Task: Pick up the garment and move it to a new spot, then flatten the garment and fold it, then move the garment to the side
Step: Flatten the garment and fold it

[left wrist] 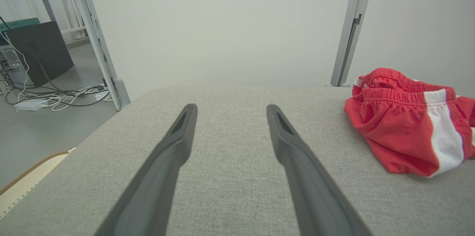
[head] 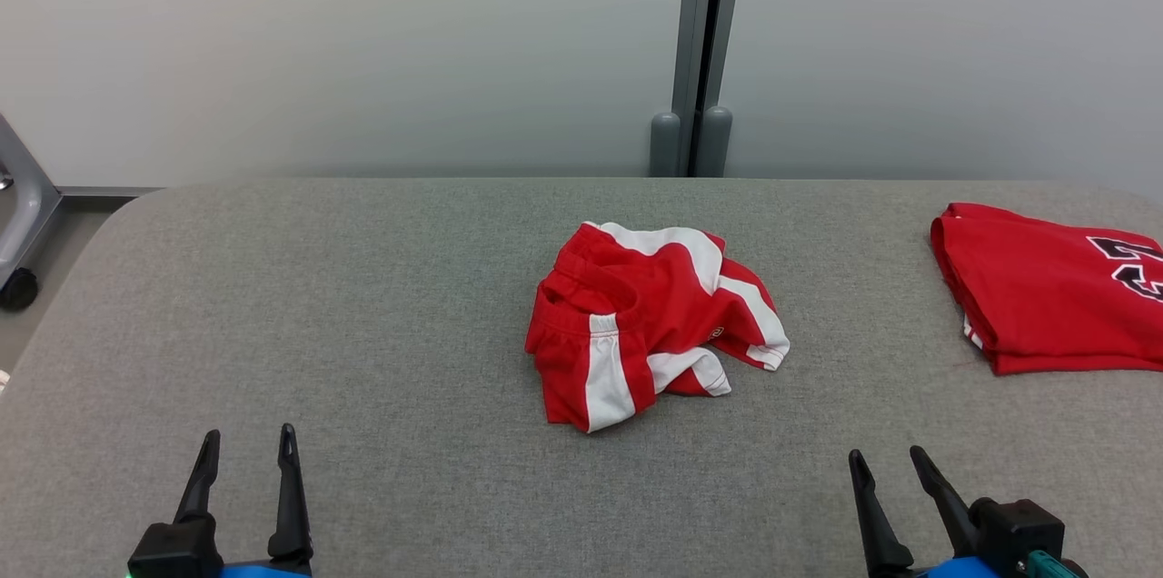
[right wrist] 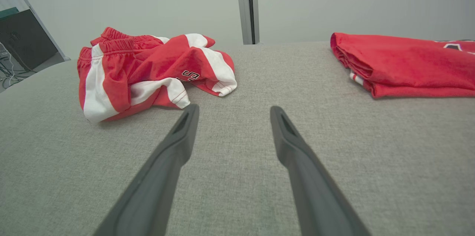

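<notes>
On the grey desk (head: pixel 363 287), head view: crumpled red-and-white shorts (head: pixel 650 319) at centre, folded red jersey (head: pixel 1045 296) well apart at the right edge, left jaws and right jaws spread near the front. Left wrist view: shorts (left wrist: pixel 404 128) right of spread jaws. Right wrist view: shorts (right wrist: pixel 148 69) far left, jersey (right wrist: pixel 404 61) far right, jaws spread.

The table (head: pixel 363 305) is covered in matt grey cloth with a coarse weave. The shorts (head: pixel 650 314) are smooth red-and-white cloth with a gathered waistband. The left tool (head: pixel 251 433) and right tool (head: pixel 885 453) look like matt dark plastic.
</notes>
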Motion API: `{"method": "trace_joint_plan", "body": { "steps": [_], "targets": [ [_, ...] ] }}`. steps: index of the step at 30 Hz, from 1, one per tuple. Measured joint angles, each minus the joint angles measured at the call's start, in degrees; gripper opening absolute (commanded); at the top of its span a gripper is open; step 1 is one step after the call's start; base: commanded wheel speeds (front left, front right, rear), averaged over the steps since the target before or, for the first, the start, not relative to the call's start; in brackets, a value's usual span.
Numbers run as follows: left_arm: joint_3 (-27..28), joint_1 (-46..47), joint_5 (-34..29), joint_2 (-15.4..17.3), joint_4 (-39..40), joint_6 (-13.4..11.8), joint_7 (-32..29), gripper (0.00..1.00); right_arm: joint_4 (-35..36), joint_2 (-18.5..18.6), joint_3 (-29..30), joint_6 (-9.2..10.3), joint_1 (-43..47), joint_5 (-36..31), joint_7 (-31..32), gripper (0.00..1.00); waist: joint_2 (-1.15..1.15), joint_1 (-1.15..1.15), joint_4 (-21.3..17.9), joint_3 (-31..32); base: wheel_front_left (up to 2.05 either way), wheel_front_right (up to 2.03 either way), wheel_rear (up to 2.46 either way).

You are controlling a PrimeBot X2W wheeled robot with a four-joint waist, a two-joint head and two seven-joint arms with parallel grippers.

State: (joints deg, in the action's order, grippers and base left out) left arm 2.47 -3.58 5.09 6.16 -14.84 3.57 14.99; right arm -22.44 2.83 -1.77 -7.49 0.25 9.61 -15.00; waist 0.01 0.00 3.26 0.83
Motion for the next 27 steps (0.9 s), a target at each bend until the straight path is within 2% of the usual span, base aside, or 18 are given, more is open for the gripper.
{"method": "trace_joint_plan", "body": {
  "steps": [5,9,16,21,27],
  "targets": [
    [0.1,-0.1,-0.1,-0.3,0.1,0.1,0.0,1.00,0.0,0.0,0.0,0.00,0.0,0.0,0.0,1.00,0.00,0.00,-0.1,-0.2,0.00,0.00,0.00],
    [-1.5,0.9,-0.7,-0.1,-0.6,1.1,0.0,1.00,0.0,0.0,-0.1,0.00,0.0,0.0,0.0,1.00,0.00,0.00,-0.4,-0.5,0.00,0.00,0.00],
    [-7.9,11.2,-2.1,0.4,-2.8,3.1,0.0,1.00,0.2,0.0,-1.1,0.00,-1.5,-0.2,0.0,1.00,0.01,0.01,-2.4,-2.4,0.00,0.00,0.00],
    [-15.5,20.5,-2.2,0.7,-6.6,3.6,0.0,1.00,0.3,0.0,-1.3,0.00,-2.8,-0.5,0.0,1.00,0.01,0.01,-5.1,-4.4,0.00,0.00,0.00],
    [-29.9,29.4,2.0,3.2,-13.9,3.9,-0.6,1.00,0.4,0.0,-1.4,0.01,-3.7,-0.4,0.0,1.00,0.01,0.01,-8.6,-6.5,0.00,0.00,0.00]
  ]
}}
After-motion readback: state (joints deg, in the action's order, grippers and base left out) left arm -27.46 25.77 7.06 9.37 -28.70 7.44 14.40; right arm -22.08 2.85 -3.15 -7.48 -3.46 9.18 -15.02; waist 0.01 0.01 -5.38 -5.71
